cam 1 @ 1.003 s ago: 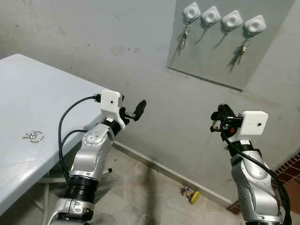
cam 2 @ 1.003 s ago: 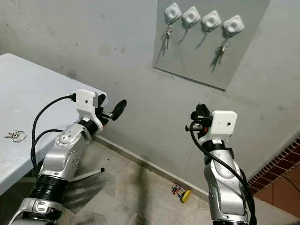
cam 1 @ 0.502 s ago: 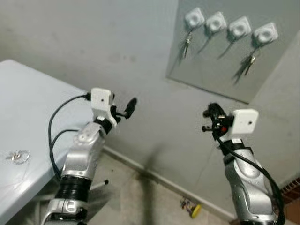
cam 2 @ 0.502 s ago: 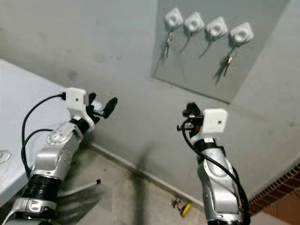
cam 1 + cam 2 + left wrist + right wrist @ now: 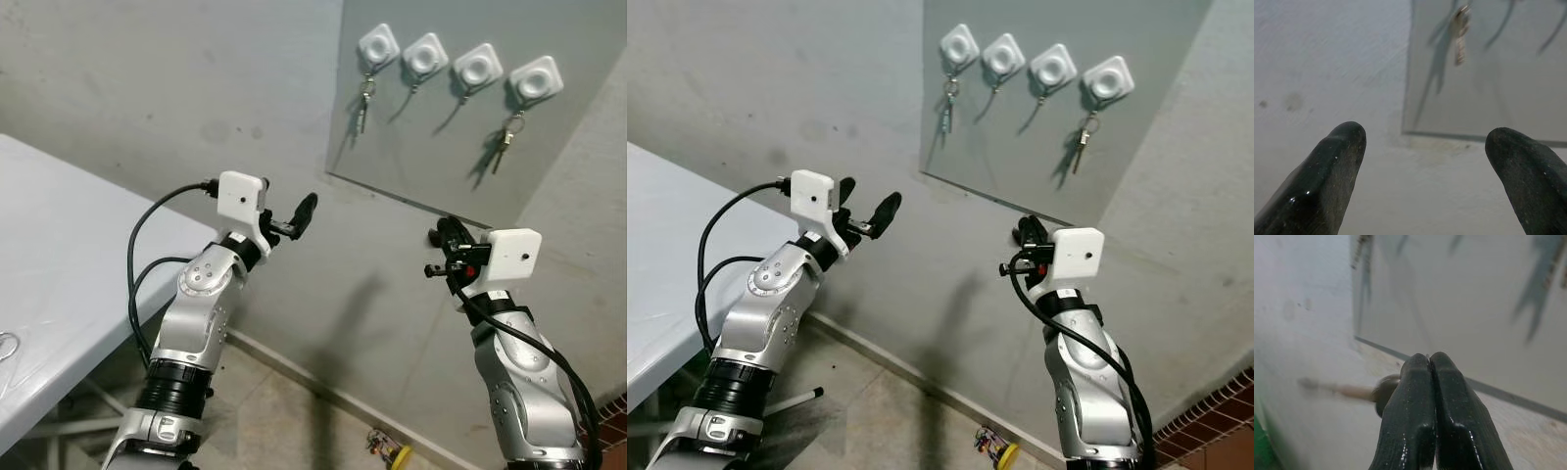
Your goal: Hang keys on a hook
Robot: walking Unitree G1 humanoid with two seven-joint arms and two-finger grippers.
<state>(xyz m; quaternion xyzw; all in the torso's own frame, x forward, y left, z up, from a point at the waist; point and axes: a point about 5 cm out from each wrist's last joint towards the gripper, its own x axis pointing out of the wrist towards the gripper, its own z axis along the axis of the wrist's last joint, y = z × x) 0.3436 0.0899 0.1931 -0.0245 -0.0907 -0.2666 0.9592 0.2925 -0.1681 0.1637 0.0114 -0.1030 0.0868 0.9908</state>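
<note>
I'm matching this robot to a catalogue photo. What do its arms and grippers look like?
Both arms are silver metal with ribbed black rings at the joints and loose black cables. Each wrist carries a white box-shaped camera housing. The left gripper and right gripper each have two long, glossy black fingers with rounded tips.

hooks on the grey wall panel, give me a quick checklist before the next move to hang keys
1. Free hook available: ok. Of four white square hooks, the second white square hook and third white square hook hold no keys.
2. Keys in a pincer: ok. Left pincer is open with nothing between its fingers; right pincer is shut on a key.
3. Occupied hooks: first set of hanging metal keys and second set of hanging metal keys are in place, ok.
4. Keys to pick up: cannot tell; a ring shows at the white table edge.
</note>
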